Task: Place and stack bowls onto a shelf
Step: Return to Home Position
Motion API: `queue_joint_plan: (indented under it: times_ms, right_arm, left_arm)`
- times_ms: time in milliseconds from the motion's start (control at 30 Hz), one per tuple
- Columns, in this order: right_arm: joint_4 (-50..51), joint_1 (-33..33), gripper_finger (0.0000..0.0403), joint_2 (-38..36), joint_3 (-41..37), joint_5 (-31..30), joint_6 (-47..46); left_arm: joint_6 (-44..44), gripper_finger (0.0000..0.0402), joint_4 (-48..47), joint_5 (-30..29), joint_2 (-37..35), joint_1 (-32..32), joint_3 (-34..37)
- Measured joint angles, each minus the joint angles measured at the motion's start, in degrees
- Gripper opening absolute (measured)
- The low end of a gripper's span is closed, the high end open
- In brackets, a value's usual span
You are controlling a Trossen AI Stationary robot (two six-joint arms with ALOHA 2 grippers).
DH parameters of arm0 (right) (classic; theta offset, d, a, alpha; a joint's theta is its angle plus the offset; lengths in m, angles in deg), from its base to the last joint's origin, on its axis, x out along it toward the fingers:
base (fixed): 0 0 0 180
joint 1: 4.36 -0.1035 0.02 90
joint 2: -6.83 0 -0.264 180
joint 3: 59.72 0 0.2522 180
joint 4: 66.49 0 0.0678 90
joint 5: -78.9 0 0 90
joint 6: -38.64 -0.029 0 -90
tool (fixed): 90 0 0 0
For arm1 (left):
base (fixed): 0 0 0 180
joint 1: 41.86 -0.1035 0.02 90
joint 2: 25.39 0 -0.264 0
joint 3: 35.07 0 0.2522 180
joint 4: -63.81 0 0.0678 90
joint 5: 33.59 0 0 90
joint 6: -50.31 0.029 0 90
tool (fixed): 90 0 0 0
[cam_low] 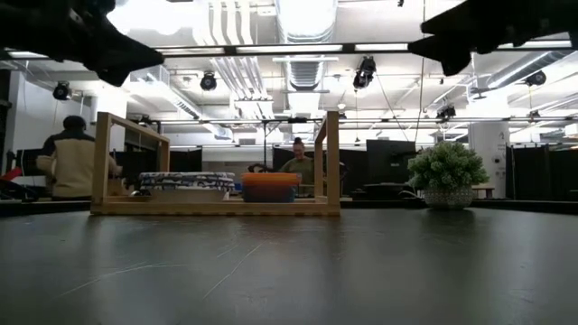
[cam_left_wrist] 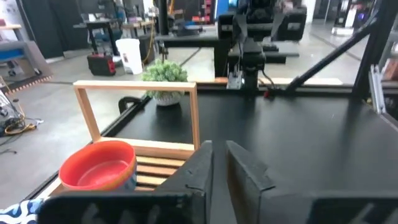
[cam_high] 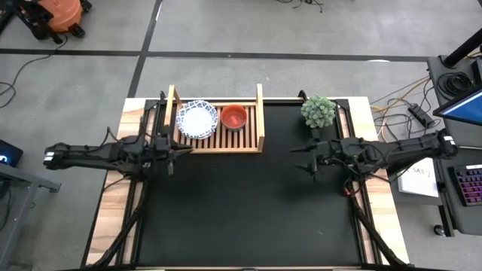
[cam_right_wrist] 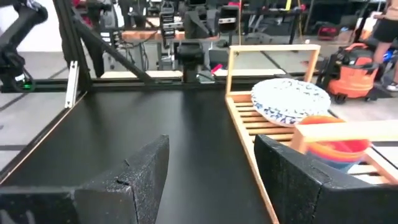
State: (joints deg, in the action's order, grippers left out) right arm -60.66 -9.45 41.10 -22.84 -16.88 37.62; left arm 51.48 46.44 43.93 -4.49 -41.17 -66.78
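The wooden slatted shelf [cam_high: 218, 139] stands at the table's far edge, left of the middle. On its slats rest a wide white bowl with a blue patterned rim [cam_high: 196, 119] and, to its right, a red bowl [cam_high: 234, 117], with a blue edge showing under it in the low view [cam_low: 269, 193]. My left gripper [cam_high: 183, 150] hovers shut just in front of the shelf's near left part, above the table. My right gripper [cam_high: 300, 156] hovers open over the table's right half, near the plant. Both bowls show in the left wrist view [cam_left_wrist: 99, 165] and the right wrist view [cam_right_wrist: 289, 99].
A small green plant in a white pot [cam_high: 318, 111] stands at the far edge, right of the shelf. The black table top [cam_high: 248, 211] stretches toward the near edge. People sit in the room beyond [cam_low: 70, 162].
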Motion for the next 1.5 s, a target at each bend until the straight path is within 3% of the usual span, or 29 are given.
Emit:
queue_joint_plan:
  times_ms: [167, 600, 867, 1167, 1500]
  right_arm:
    - [1.9, 0.72, 0.0226, -6.78, -2.33, -0.13, 0.8]
    - [10.91, 1.95, 0.0226, -21.69, -4.64, -1.79, 0.71]
    - [15.77, 2.13, 0.0226, -27.02, -4.91, -1.93, 0.65]
    - [15.9, 2.13, 0.0226, -33.75, -8.72, -1.91, 0.3]
    - [16.01, 2.13, 0.0225, -34.23, -12.39, -1.79, -0.91]
  left_arm:
    - [-0.65, 0.0002, -0.41, -0.01, -6.27, -0.04, 2.05]
    - [-1.81, 0.0, -8.43, 0.0, -20.98, -0.05, 3.8]
    - [-3.33, 0.0, -9.63, -0.28, -20.95, -0.09, 5.32]
    - [-4.88, 0.0, -4.05, -0.05, -20.96, -0.09, 11.32]
    - [-4.29, 0.0, -0.01, 2.85, -20.98, -0.11, 13.52]
